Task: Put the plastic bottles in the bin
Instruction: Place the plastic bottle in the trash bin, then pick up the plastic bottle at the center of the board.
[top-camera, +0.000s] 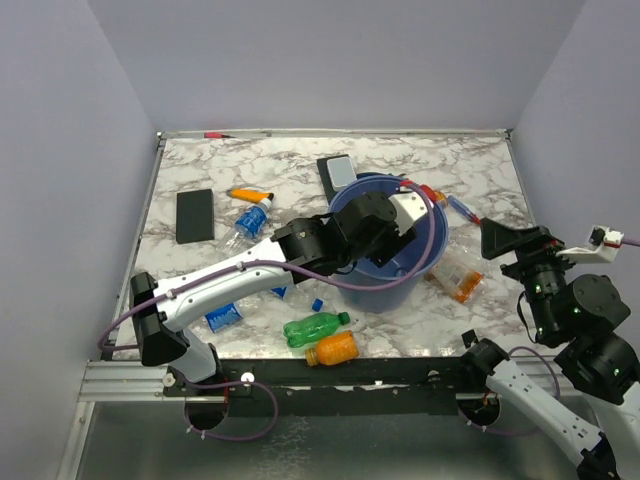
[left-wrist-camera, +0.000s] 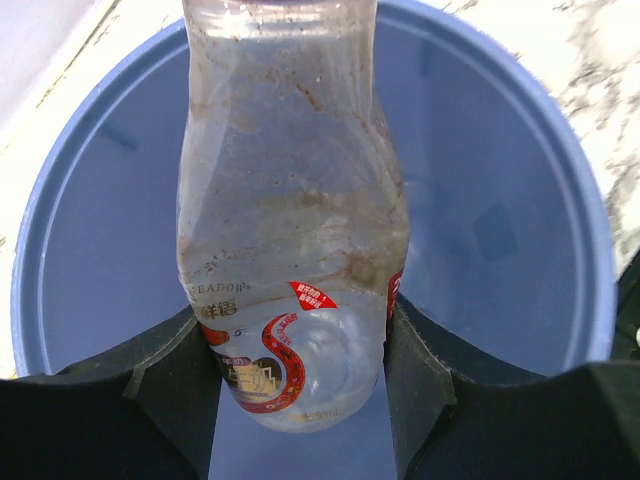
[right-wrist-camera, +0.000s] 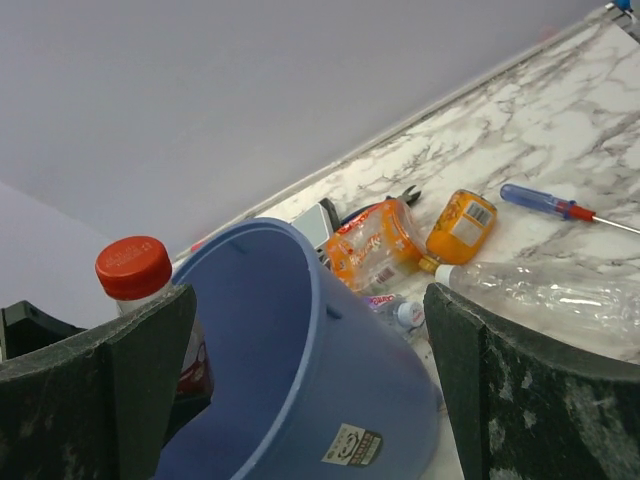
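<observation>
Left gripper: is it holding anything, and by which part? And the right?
The left gripper grips a clear red-labelled bottle by its lower, labelled body, above the bin. The right gripper is open and empty.

Overhead camera looks down; both wrist cameras closely face the shared bin (top-camera: 385, 300).

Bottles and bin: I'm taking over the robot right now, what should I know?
Left gripper: shut on a clear red-label bottle, held over the bin.
Right gripper: open, empty, beside the bin.
Done: no bottle seen inside the bin yet.
Left: drop this one in, then the green bottle, orange bottle, blue-label bottle, the clear bottle right of the bin, and others.
</observation>
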